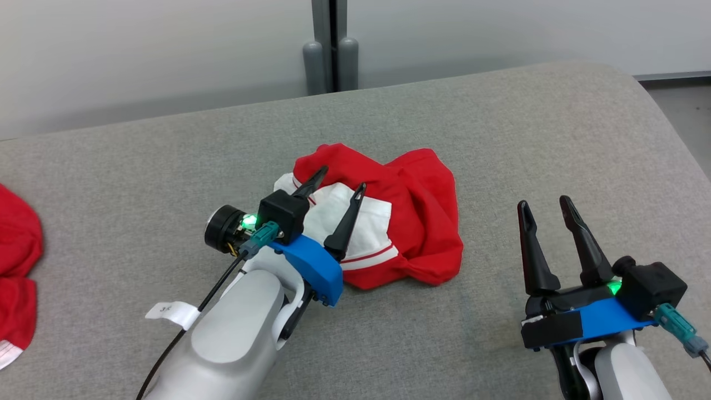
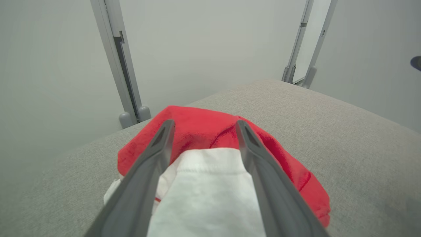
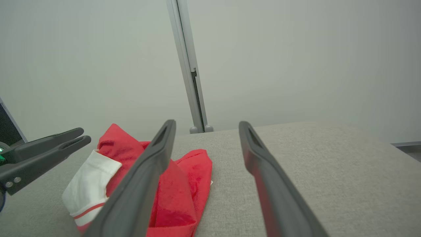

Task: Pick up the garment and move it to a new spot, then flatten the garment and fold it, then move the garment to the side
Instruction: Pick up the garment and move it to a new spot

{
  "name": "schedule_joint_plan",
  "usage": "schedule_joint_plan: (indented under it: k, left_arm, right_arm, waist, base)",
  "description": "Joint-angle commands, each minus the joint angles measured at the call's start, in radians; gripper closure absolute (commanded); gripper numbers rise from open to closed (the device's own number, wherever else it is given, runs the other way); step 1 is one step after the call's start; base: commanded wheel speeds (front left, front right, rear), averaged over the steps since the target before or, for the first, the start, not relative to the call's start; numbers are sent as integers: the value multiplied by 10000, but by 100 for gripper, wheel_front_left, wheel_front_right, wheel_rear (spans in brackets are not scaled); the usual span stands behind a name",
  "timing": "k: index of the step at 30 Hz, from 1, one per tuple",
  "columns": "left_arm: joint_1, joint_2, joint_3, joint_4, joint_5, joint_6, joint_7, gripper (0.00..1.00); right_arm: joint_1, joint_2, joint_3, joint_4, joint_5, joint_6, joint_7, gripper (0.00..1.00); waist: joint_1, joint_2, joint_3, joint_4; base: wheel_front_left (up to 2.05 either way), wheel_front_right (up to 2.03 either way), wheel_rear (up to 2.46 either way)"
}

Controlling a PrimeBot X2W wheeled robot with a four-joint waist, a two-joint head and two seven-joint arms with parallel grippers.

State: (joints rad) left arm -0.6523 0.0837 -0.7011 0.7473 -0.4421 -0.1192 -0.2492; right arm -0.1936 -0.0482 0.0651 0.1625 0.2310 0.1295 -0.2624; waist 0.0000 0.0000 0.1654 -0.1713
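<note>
A grey cloth-covered tabletop runs up to a pale wall. The garment, red with a white panel, lies crumpled near its middle. My left gripper hovers over the white part, jaws spread and pinching nothing. My right gripper sits well apart to the right over bare cloth, jaws spread too. I judge the garment to be at its new spot, with flattening in hand: next I need a hem or corner in each gripper to draw it out. Another red garment at the far left edge is clear of the work.
</note>
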Motion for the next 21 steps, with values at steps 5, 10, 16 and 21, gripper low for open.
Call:
schedule_joint_plan:
  k: [5,10,16,21]
  left_arm:
    - [574,302,929,-1097,-45,468,-170,0]
    - [1526,763,2066,-2594,325,900,-170,0]
    - [2709,1206,3391,-3862,793,1215,-171,0]
    - [3626,1349,4436,-4634,1149,1359,-170,0]
  right_arm:
    - [271,-39,-83,6,-45,23,-37,0]
    - [378,-41,-188,-10,-99,23,-37,0]
    - [514,-41,-273,38,-142,21,-36,0]
    - [603,-43,-342,67,-196,21,-36,0]
  waist:
    - [0,0,-237,459]
    - [0,0,-385,887]
    - [0,0,-607,1363]
    - [0,0,-759,1685]
  base:
    - [0,0,0]
    - [0,0,0]
    - [0,0,0]
    - [0,0,0]
